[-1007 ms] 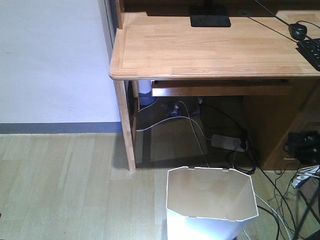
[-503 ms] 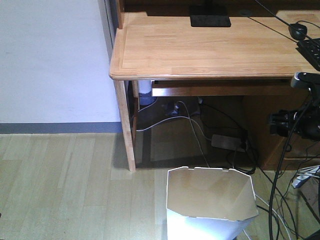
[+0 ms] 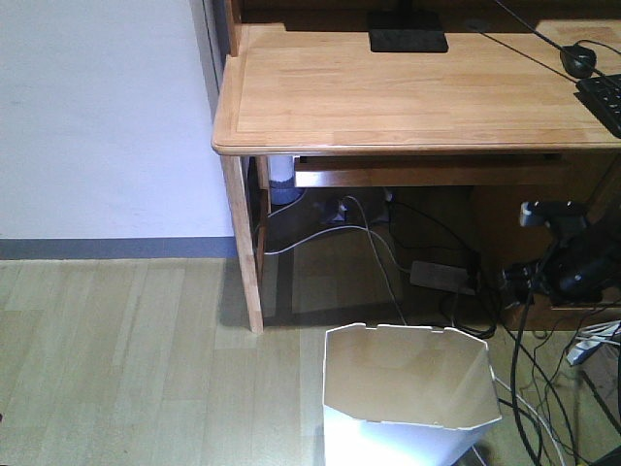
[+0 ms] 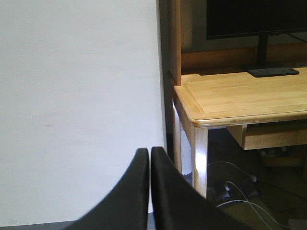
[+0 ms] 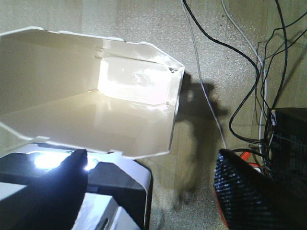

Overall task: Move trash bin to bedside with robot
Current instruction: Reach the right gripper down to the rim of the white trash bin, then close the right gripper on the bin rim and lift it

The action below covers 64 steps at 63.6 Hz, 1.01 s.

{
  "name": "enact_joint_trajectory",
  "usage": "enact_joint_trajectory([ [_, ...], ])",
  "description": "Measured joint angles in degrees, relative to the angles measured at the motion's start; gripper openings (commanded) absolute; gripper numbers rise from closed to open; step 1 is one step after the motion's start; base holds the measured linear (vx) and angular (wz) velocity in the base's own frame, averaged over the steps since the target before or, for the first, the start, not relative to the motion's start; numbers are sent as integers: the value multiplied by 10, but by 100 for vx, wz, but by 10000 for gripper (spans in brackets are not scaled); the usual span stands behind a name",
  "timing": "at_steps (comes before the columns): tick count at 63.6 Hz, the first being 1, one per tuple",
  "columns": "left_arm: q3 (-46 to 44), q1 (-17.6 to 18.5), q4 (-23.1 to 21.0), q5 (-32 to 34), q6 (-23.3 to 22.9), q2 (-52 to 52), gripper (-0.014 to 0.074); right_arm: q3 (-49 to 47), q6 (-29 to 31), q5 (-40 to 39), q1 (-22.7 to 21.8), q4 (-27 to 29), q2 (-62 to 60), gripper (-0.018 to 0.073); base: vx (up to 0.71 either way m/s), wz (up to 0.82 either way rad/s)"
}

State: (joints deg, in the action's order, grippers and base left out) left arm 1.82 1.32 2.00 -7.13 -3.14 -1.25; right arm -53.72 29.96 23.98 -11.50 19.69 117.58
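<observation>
The white faceted trash bin (image 3: 408, 388) stands empty on the wood floor in front of the desk, its rim open upward. In the right wrist view the trash bin (image 5: 96, 96) fills the upper left, seen from above. My right gripper (image 3: 512, 286) hangs on its thin black arm just right of and above the bin's rim. Its jaws are wide apart with nothing between them in the right wrist view, where the right gripper (image 5: 148, 191) sits beside the bin's near corner. My left gripper (image 4: 149, 160) is shut on nothing and faces a white wall. The bedside is out of view.
A wooden desk (image 3: 408, 97) stands behind the bin, its leg (image 3: 247, 252) to the left. A power strip (image 3: 441, 275) and loose cables (image 3: 543, 408) lie on the floor by the right arm. A black-and-white boxy body (image 5: 120, 191) sits under the right gripper.
The right arm has come further into the front view, moving left and then down towards the bin's right side. The bin has not moved.
</observation>
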Motion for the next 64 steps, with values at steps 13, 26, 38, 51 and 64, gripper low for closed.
enact_joint_trajectory([
  [13, 0, 0, 0, 0, 0, 0, -6, -3, 55, -97, 0, 41, 116, 529, 0, 0],
  [26, 0, 0, 0, 0, 0, 0, -6, -56, 84, -129, 0, 63, 246, 529, 0, 0],
  [38, 0, 0, 0, 0, 0, 0, -6, -128, 87, -128, 0, 77, 347, 529, 0, 0],
  [51, 0, 0, 0, 0, 0, 0, -6, -190, 88, -125, 0, 84, 428, 529, 0, 0],
  [64, 0, 0, 0, 0, 0, 0, -6, -249, 88, -121, 0, 84, 484, 529, 0, 0],
])
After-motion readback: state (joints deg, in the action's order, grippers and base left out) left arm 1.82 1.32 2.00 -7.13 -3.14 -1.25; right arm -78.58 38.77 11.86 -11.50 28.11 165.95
